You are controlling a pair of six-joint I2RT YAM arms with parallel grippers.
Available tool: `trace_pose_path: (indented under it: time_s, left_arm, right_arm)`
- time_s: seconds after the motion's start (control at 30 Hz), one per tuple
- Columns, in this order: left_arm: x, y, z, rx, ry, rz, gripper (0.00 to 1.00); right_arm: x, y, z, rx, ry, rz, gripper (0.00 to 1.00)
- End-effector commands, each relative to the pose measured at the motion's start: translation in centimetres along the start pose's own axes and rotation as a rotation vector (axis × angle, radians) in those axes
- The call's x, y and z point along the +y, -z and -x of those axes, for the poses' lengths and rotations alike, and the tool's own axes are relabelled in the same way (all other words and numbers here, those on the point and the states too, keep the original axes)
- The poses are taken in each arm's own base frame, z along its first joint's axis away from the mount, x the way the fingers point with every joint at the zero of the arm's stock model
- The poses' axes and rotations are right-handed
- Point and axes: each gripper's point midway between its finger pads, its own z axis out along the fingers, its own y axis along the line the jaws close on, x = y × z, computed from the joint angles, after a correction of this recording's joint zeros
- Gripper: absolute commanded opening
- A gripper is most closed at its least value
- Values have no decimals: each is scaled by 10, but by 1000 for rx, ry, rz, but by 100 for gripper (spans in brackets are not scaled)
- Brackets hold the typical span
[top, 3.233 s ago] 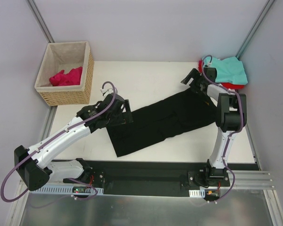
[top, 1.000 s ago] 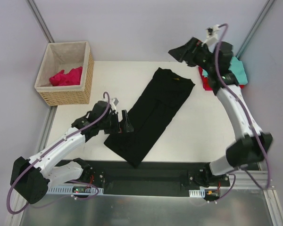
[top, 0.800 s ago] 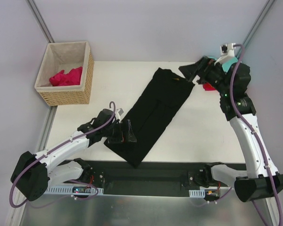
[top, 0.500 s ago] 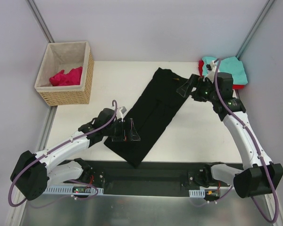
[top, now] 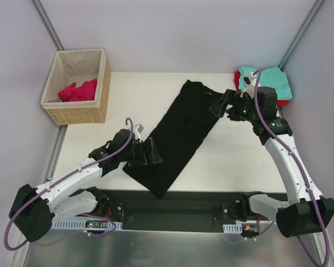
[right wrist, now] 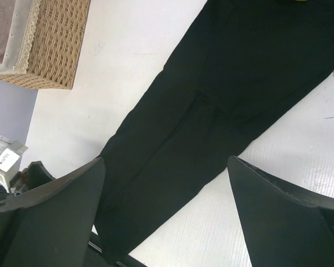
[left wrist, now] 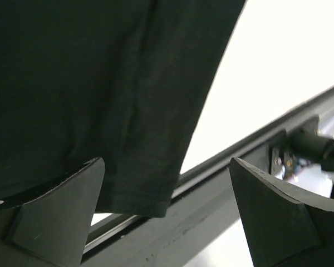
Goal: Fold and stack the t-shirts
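The slim white-shelled left arm [top: 72, 177] and matching right arm [top: 286, 161] have chunky black joint housings [top: 30, 207], and a loose purple cable [top: 128, 118] runs along each. Their fingers [left wrist: 50, 217] are broad, matte dark-grey wedges with curved edges.

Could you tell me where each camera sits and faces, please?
Top external: overhead, behind left arm and right arm, facing the table; both show.
Left wrist: above the black shirt, near end, facing down; left gripper shows.
Right wrist: above the shirt's far end, facing along it; basket, right gripper show.
Shared: all see the shirt.
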Motion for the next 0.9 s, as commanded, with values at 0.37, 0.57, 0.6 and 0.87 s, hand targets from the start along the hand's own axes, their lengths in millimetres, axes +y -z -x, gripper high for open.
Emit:
trace_pose_path:
  time_s: [0.37, 0.57, 0.6, 0.87]
  left_arm:
    - [63, 6, -6, -77, 96, 234, 96]
    - [88, 6, -12, -95, 141, 279, 96]
    - [93, 6, -15, -95, 150, 287, 96]
    - [130, 12, -24, -143, 253, 345, 96]
  right_arm:
    - [8, 15, 6, -42, 41, 24, 96]
    - [7, 17, 3, -38, 44, 23, 96]
    - [7, 18, 2, -36, 44, 25, 96]
    - [11, 22, 0, -34, 45, 36, 96]
